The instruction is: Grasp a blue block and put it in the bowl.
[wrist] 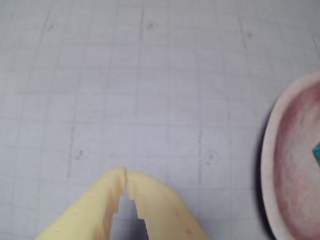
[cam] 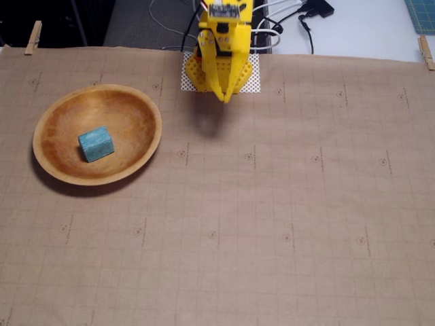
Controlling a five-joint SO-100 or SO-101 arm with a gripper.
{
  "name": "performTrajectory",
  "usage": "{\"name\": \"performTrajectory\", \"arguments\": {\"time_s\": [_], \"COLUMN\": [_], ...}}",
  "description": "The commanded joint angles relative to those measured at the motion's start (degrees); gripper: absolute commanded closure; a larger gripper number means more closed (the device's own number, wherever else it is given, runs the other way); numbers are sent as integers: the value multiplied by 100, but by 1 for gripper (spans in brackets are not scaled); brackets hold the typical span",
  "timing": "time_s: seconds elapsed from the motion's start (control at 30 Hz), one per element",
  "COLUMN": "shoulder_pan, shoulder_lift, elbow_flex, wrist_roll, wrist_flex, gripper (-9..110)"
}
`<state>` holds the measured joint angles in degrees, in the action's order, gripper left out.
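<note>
Hovering over bare table paper with my gripper (cam: 225,97) drawn in close to my base, I hold nothing: in the wrist view my two yellow fingertips (wrist: 120,176) meet at their ends, so the jaws are together and empty. That reads to me as a parked pose, well apart from the work, because the blue block (cam: 96,144) already sits inside the wooden bowl (cam: 139,151) on the left of the fixed view, resting on the bowl's floor a little left of centre and not leaning on the wall. I judge the task as good as done. The block is small and teal-blue, a squat box with a lighter top face and a faintly mottled, matte look. In the wrist view only a teal sliver shows at the right edge, within the bowl's pale rim (wrist: 270,150).
</note>
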<state>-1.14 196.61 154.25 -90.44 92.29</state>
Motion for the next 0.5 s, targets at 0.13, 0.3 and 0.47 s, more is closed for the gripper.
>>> {"name": "performTrajectory", "arguments": {"time_s": [0.13,0.3,0.47], "shoulder_pan": [0,-9,18], "shoulder_lift": [35,26,26], "elbow_flex": [246,633,1433], "wrist_roll": [88,79,79], "wrist_flex": [-70,-958,-1819], "gripper": [105,105,105]}}
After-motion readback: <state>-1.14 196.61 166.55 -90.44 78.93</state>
